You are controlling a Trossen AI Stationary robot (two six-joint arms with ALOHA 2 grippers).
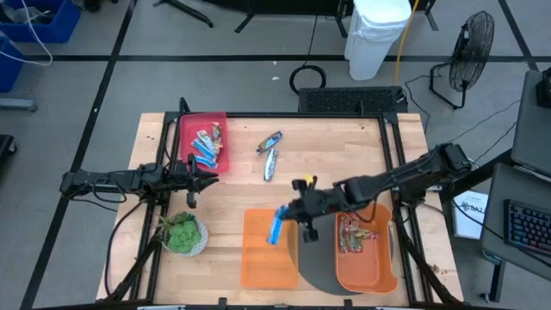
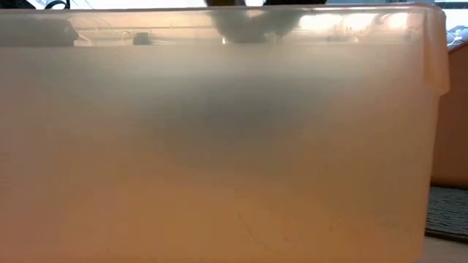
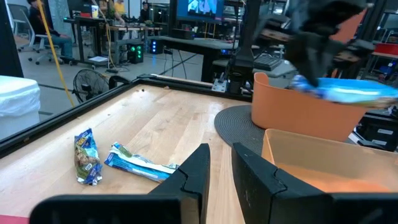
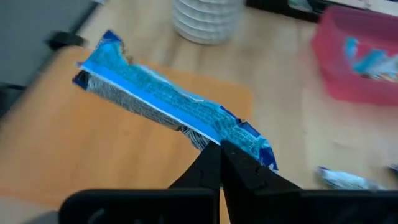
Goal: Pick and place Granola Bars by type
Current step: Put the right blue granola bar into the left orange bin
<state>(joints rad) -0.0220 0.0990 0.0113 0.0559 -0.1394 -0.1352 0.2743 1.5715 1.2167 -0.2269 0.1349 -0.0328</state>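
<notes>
From above, the right gripper (image 1: 290,213) reaches in from the right and pinches one end of a bright blue foil-wrapped granola bar (image 1: 276,226), which hangs over the right edge of the pale orange rectangular plastic bin (image 1: 267,263) at the near middle of the wooden table (image 1: 344,146). Just right of that bin sits a deeper orange plastic tub (image 1: 370,267) on a dark round mat (image 1: 314,267), with reddish-brown wrapped bars (image 1: 351,232) inside. At the far left a red plastic tray (image 1: 225,129) holds several blue and brown bars (image 1: 207,146). Two more wrapped bars (image 1: 270,153), blue and silvery, lie loose on the wood at the far middle. The left gripper (image 1: 205,175) hovers just near of the red tray, beside a green leafy plant in a white bowl (image 1: 182,232).

The table-level camera is filled by the translucent wall of the pale orange bin (image 2: 219,146); nothing inside can be made out.

The left wrist camera shows that gripper's dark fingers (image 3: 193,171) close together with a narrow gap, holding nothing, and the two loose bars (image 3: 115,158) on the wood beyond.

The right wrist camera shows its fingertips (image 4: 214,165) clamped on the blue bar's (image 4: 161,106) end, above the pale orange bin's floor (image 4: 74,162).
</notes>
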